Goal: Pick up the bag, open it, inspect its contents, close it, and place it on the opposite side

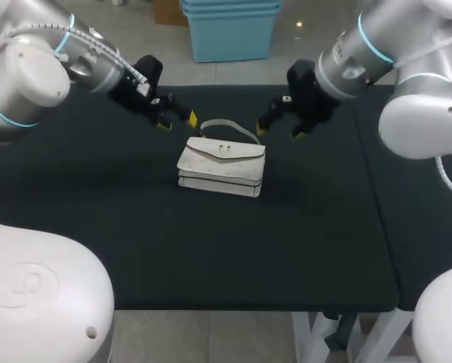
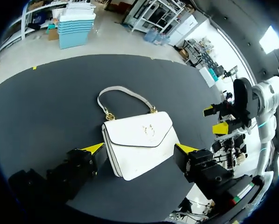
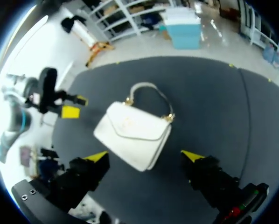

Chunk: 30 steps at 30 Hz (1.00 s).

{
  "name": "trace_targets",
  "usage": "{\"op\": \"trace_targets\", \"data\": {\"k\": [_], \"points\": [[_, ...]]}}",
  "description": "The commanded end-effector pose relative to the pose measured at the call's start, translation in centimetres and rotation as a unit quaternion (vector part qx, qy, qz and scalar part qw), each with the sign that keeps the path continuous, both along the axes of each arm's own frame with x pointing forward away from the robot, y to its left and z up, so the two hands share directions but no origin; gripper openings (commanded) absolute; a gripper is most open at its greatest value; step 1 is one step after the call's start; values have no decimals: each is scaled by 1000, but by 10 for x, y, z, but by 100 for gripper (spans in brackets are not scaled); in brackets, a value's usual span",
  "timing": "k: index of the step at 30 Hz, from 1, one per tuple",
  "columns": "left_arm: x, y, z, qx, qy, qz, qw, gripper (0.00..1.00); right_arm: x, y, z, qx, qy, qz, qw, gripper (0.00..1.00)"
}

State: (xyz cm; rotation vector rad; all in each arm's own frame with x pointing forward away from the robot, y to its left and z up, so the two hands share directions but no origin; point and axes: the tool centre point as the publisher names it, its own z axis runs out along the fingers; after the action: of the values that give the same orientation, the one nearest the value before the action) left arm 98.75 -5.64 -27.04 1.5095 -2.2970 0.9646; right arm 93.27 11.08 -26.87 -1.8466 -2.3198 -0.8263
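Note:
A white handbag (image 1: 222, 165) lies flat on the black table (image 1: 135, 227), flap shut, its curved handle (image 1: 230, 126) pointing to the far side. My left gripper (image 1: 177, 121) hovers open just off the bag's far left corner. Off the far right corner, my right gripper (image 1: 280, 126) is open too. In the left wrist view the bag (image 2: 139, 142) lies ahead of and between the spread fingers of the left gripper (image 2: 140, 149), untouched; the other gripper (image 2: 215, 120) shows beyond. In the right wrist view the bag (image 3: 132, 133) lies ahead of the open right gripper (image 3: 144, 155).
The table is made of two black panels with a seam (image 1: 369, 189) running front to back on the right. A blue bin stands on the floor beyond the far edge. Bare tabletop lies on both sides of the bag and in front of it.

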Motion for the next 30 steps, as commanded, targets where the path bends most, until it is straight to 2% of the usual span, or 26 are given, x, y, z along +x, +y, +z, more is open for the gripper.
{"op": "trace_targets", "data": {"k": [1, 10, 11, 13, 17, 21, 25, 30], "points": [[-2, -1, -2, -8, 19, 34, 999, 100, -6, 1, -4, 5, -41, -22, 999, 100], [-2, -1, -2, -8, 19, 34, 999, 100, -6, 1, -4, 5, -41, -22, 999, 100], [2, -1, -5, -5, 20, 69, 997, 100, -6, 1, -4, 5, -41, -22, 999, 100], [-1, -1, -8, -33, 61, 76, 995, 100, -6, 5, -4, 12, 5, -48, 999, 100], [-3, 2, -14, -54, 102, 97, 989, 100, -6, 6, -9, 39, 87, -85, 992, 100], [-8, 3, -22, -93, 137, 101, 981, 100, -4, 9, -16, 79, 138, -109, 981, 100], [-14, -1, -30, -101, 145, 103, 979, 100, -3, 13, -25, 90, 160, -141, 973, 100], [-12, -1, -38, -122, 152, 98, 976, 100, -1, 15, -36, 126, 164, -171, 963, 100]]}}
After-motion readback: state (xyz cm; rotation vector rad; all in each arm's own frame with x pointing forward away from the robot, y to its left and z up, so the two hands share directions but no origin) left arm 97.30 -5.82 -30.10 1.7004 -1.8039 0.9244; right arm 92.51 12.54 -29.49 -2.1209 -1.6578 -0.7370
